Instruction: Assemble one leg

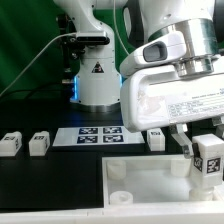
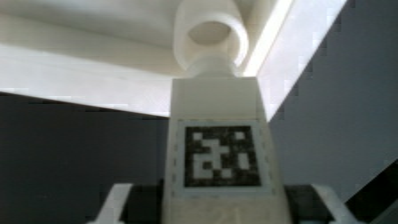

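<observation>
In the exterior view, the arm's big white wrist housing fills the upper right and runs off the picture's edge. It hides the back of the black table (image 1: 40, 185) on that side. The gripper (image 1: 205, 150) hangs below the housing, and its outer finger is cut off by the exterior view's right edge. It is clamped on one leg (image 1: 208, 160), which is upright with its tag facing the camera and sits over the right part of the white tabletop (image 1: 150, 195). It is hard to make out whether the leg's lower end touches the tabletop. The tabletop's near edge is cropped by the frame, and two round sockets (image 1: 115, 172) show at its left side.

Three loose legs lie on the table. Two (image 1: 10, 143) are near each other at the exterior view's left, and one (image 1: 155, 137) is just to the right of the marker board (image 1: 98, 135). With the held one, that makes four legs in all.

In the wrist view, the picture is blurred. The held leg fills the middle, and its tag (image 2: 222, 155) is clear enough to see but not to read. Two fingers (image 2: 134, 205) press its sides, and only their tips are in frame. The leg's far end meets one round socket (image 2: 214, 38) of the tabletop. Whether it is seated in the socket cannot be told.
</observation>
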Controlling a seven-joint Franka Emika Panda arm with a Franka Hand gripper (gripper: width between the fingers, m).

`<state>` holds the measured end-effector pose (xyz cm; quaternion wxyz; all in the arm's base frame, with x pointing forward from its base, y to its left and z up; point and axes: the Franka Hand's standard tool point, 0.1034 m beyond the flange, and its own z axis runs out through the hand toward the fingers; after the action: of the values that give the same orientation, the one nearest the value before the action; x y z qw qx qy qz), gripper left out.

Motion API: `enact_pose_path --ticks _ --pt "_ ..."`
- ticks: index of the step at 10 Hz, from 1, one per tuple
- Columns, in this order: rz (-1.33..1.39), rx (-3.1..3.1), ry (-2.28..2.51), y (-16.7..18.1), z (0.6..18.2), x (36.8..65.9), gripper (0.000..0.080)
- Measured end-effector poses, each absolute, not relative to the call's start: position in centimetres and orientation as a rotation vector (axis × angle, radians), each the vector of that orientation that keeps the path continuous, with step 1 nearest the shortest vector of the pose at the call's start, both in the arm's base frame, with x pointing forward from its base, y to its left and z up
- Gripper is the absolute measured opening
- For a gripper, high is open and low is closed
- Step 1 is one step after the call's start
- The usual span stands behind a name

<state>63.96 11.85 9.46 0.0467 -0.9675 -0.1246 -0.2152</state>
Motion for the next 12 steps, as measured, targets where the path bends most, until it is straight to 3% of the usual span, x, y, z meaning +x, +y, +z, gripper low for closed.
enact_pose_path --ticks 7,12 --pt "-0.678 -2.945 -0.417 13.1 9.5 62.3 0.0293" --pt "-0.713 -2.947 -0.404 12.1 9.5 62.5 0.0293"
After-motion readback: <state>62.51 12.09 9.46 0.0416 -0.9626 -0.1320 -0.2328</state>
